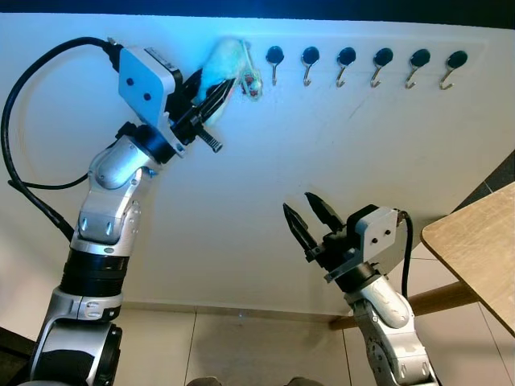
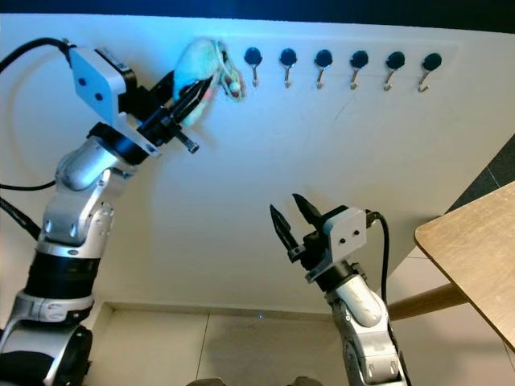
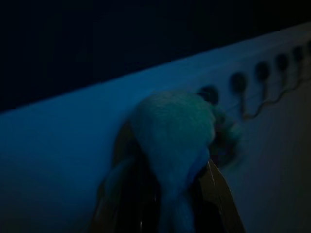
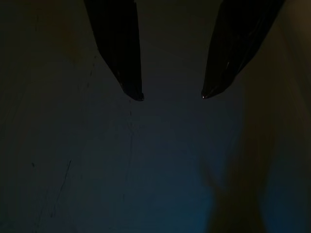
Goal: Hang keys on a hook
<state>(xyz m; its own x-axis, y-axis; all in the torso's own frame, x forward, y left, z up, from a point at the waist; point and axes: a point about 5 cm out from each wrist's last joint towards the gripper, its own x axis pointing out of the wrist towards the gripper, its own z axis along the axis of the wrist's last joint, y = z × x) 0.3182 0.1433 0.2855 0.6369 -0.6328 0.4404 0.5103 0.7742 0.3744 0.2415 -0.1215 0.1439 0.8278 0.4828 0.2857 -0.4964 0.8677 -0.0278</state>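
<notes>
Pale fluffy keys (image 1: 228,63) are meeting the white wall's (image 1: 257,169) hook row (image 1: 366,61).
We are clenching them in our left pincer (image 1: 216,90) beside the leftmost hook (image 1: 274,60); our right pincer (image 1: 310,217) is gaping empty in open wall space, near the desk (image 1: 475,245) edge.

A plain white wall (image 1: 265,177) spans the scene, washed with a bluish tint near its upper part, under a dark band (image 1: 322,8) along the top. At its foot a pale skirting strip (image 1: 241,308) meets a floor of large light tiles (image 1: 265,346) with thin joints. A light wooden bench (image 1: 479,249) corner juts in at the side, with a round wooden leg (image 1: 434,300) slanting beneath it.
</notes>
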